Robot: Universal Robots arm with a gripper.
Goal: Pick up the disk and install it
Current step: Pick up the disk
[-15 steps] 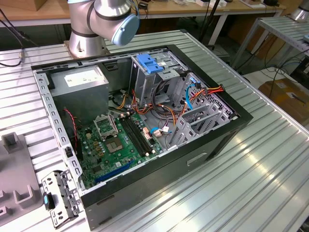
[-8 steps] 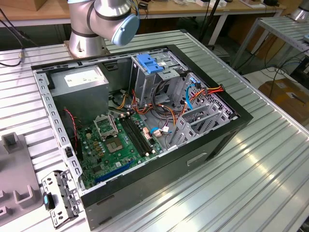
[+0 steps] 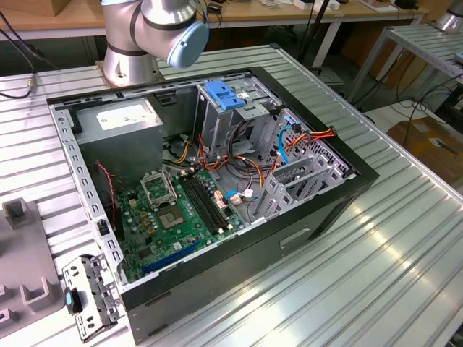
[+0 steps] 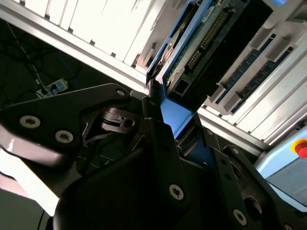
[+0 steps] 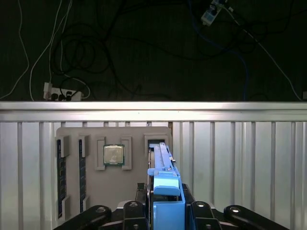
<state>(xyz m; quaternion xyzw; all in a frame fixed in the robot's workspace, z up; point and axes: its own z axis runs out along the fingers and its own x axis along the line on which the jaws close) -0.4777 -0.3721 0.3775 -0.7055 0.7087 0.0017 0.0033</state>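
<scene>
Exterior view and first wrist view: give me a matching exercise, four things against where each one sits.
1 disk; 2 processor chip; 3 motherboard; 4 blue latch.
A on the drive cage; B gripped by the tool; C flat in the open case; D in the grey tray's square pocket.
Pairs: 1-B, 2-D, 3-C, 4-A.

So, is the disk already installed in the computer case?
No, in the first wrist view the gripper holds the disk on edge at the grey tray.
</scene>
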